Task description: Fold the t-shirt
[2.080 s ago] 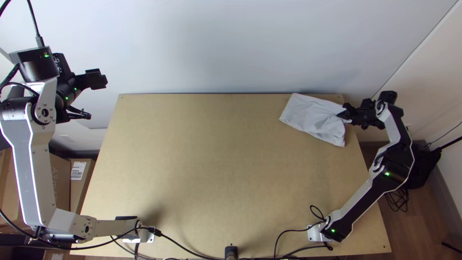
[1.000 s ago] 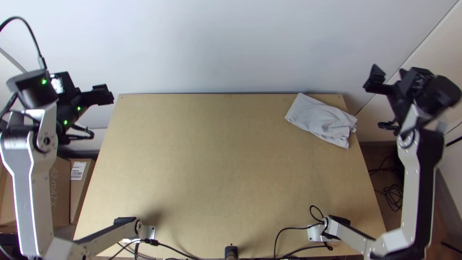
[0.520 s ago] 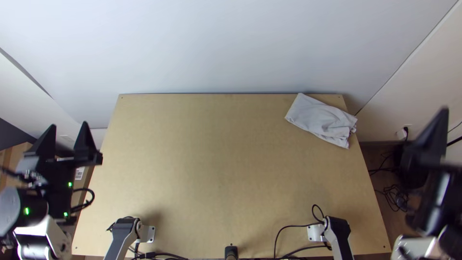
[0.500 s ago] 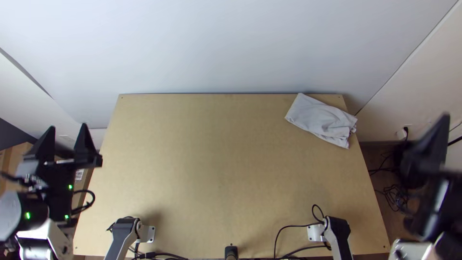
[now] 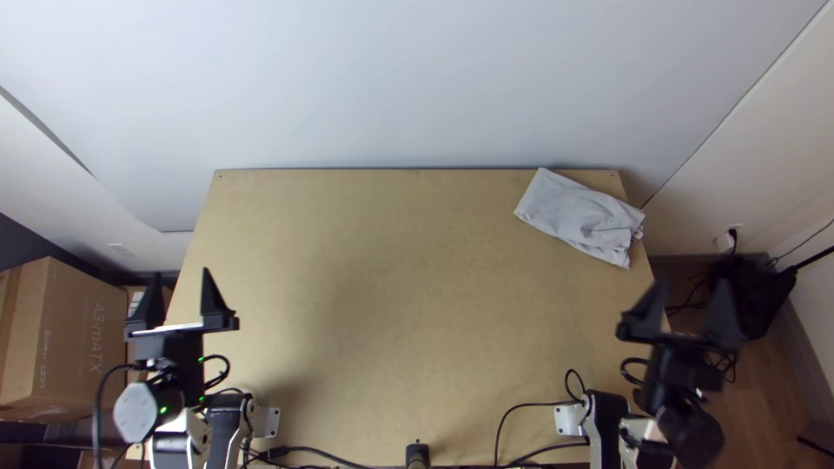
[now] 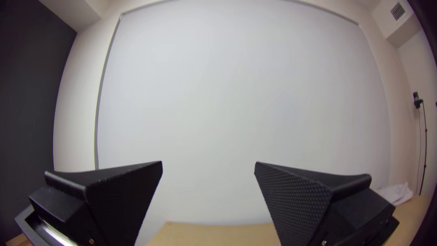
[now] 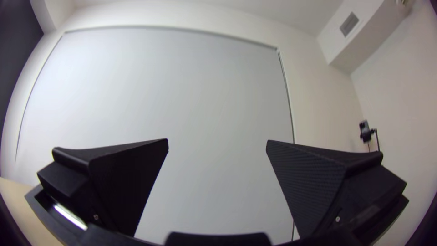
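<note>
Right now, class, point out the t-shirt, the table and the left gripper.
T-shirt (image 5: 580, 215): top view, middle of the cloth.
Table (image 5: 391, 313): top view, bare middle.
Left gripper (image 5: 182, 274): top view, midway between its fingertips.

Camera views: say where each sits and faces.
Top: high over the table's near edge, looking steeply down; shirt, left gripper and right gripper show.
Left wrist: on that wrist, facing the white wall; own fingers show.
Right wrist: on that wrist, facing that wall; own fingers show.
Shared: shirt, top and left wrist.
</note>
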Available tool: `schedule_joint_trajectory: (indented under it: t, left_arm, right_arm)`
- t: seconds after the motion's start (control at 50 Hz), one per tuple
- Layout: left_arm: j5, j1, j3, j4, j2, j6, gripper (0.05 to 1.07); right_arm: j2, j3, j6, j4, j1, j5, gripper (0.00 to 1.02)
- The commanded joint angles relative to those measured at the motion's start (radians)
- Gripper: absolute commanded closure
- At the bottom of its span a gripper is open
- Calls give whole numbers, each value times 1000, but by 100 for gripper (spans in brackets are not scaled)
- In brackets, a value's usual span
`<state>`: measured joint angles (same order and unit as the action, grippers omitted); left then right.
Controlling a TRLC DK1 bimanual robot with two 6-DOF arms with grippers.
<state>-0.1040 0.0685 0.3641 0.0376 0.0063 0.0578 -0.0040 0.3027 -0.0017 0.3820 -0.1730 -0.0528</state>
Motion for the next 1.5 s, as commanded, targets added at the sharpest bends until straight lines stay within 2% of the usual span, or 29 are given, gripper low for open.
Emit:
schedule_joint_trajectory:
  t: [0.0, 0.06, 0.1, 0.22, 0.3, 0.4, 1.48]
  left_arm:
    - [9, 7, -143, 79, -9, 51, 10]
    - [9, 4, -212, 111, -9, 125, 10]
    - [9, 4, -258, 162, -9, 139, 10]
    - [9, 5, -367, 239, -9, 226, 10]
    - [10, -3, -367, 100, -8, 201, 10]
    - [17, -13, -363, -27, -3, 168, 10]
    - [29, -7, -363, -25, -6, 152, 10]
  right_arm:
    - [-7, -171, 25, 34, 1, -1, 3]
    - [-7, -260, 25, 34, 20, 1, 3]
    - [-7, -298, 26, 34, 29, 1, 3]
    - [-5, -301, 141, -215, 67, 1, 3]
    - [-2, -298, 186, -374, 90, 2, 3]
    - [-2, -297, 180, -382, 90, 21, 3]
    - [-1, -295, 177, -387, 86, 31, 3]
